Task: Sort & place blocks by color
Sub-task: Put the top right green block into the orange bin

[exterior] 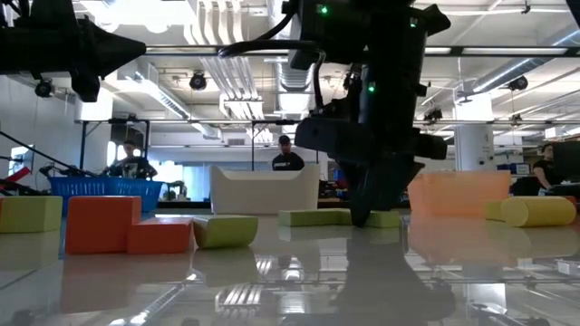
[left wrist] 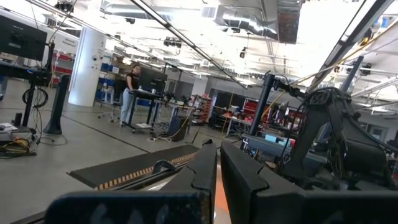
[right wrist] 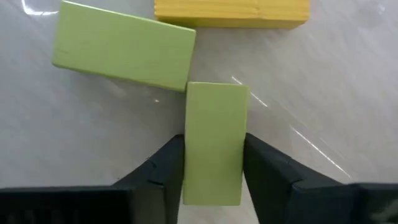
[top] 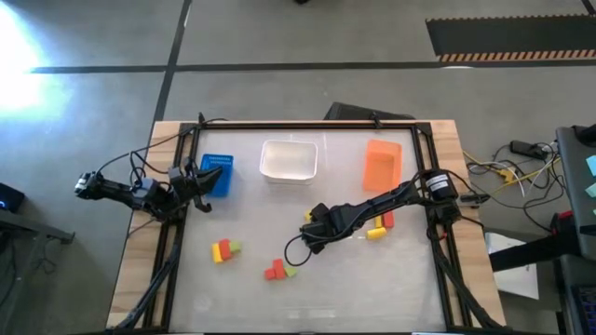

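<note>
A: What is the right gripper [right wrist: 212, 163] doing?

B: It is down at the tabletop [right wrist: 323, 93], its two fingers [right wrist: 163, 171] straddling a green bar [right wrist: 214, 140] and pressed to both long sides. I'd call it grasping that bar, though the bar seems to rest on the surface, not yet lifted.

A: What lies close to it?

B: Just beyond the fingertips a second green bar [right wrist: 121, 46] touches the held one's far corner, and a yellow bar [right wrist: 231, 12] sits farther ahead.

A: So how should the lift go?

B: Straight up, I think, with the squeeze kept firm. Dragging forward would likely shove the neighbour. Then carry it to whichever bin takes green.

A: And the left gripper [left wrist: 217, 171]?

B: Raised off to the side, near the blue bin [top: 216, 174], fingers clenched together on nothing, waiting.
</note>
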Robot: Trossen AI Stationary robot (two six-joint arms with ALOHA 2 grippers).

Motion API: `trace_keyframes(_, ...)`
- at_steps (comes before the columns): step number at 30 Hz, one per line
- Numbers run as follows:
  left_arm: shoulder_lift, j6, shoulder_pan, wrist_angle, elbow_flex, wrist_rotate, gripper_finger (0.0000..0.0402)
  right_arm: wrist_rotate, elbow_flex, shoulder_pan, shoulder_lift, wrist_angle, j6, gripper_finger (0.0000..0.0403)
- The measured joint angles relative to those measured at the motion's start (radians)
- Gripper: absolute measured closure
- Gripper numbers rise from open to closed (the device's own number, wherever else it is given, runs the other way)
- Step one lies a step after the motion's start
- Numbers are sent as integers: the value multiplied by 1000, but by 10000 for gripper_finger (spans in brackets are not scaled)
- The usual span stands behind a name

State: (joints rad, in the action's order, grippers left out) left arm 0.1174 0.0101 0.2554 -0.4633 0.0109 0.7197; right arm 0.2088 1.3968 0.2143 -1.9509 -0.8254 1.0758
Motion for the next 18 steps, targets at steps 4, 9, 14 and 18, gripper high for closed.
trace_keyframes(4, 0, 0, 0, 0, 0, 0, 395, -10, 4, -5, 1, -4, -1, 287)
trace_keyframes(9, 0, 0, 0, 0, 0, 0, 395, -15, 23, -12, 6, -34, -13, 287)
trace_keyframes(14, 1, 0, 0, 0, 0, 0, 395, -19, 70, -35, 63, -157, -15, 287)
trace_keyframes(18, 0, 0, 0, 1, 0, 0, 395, 1, 91, -72, 129, -309, -18, 287)
